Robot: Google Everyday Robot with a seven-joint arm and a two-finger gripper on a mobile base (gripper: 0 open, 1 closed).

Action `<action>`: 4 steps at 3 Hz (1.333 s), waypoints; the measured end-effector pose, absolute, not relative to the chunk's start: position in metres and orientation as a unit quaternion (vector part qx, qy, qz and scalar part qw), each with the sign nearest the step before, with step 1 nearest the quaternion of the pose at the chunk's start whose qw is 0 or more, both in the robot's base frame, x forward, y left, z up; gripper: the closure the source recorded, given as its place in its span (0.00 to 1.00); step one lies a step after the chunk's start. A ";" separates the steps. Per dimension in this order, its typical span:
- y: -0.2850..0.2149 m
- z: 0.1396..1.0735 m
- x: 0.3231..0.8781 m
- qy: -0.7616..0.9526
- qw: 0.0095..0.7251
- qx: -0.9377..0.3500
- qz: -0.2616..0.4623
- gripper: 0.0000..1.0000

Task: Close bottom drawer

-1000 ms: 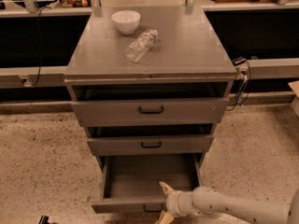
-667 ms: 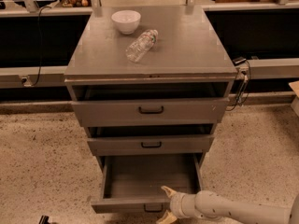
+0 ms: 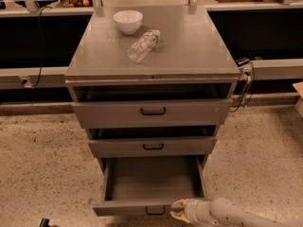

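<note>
The bottom drawer (image 3: 127,207) of the grey metal cabinet (image 3: 194,51) stands pulled far out, and its empty inside (image 3: 151,178) is in view. Its small black handle (image 3: 155,212) sits at the centre of the low front. My gripper (image 3: 176,210) is at the right part of that front, just right of the handle and level with the front's top edge. It looks open and holds nothing. Whether it touches the front is unclear. My pale arm (image 3: 227,215) comes in from the lower right.
The middle drawer (image 3: 152,146) and the tall top drawer (image 3: 152,111) both stand slightly out. A white bowl (image 3: 128,21) and a clear plastic bottle (image 3: 143,45) lying on its side rest on the cabinet top. A cable (image 3: 245,85) hangs at the cabinet's right side. Speckled floor lies all round.
My gripper has moved down and toward the camera, from over the drawer's inside to its front edge. The drawer stands as far out as before.
</note>
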State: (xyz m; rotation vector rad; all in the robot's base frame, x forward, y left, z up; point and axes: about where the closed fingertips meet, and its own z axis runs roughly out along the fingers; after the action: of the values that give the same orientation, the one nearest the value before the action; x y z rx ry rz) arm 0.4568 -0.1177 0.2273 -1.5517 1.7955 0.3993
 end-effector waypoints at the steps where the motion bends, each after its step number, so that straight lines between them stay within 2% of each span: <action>1: -0.118 0.227 0.460 0.696 0.360 -0.601 0.154 0.87; 2: -0.123 0.206 0.465 0.688 0.363 -0.611 0.142 1.00; 4: -0.144 0.184 0.466 0.683 0.358 -0.626 0.116 1.00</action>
State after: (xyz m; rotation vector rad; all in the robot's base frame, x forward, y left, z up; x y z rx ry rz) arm 0.4659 -0.1441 0.1838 -1.6160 1.7614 0.2986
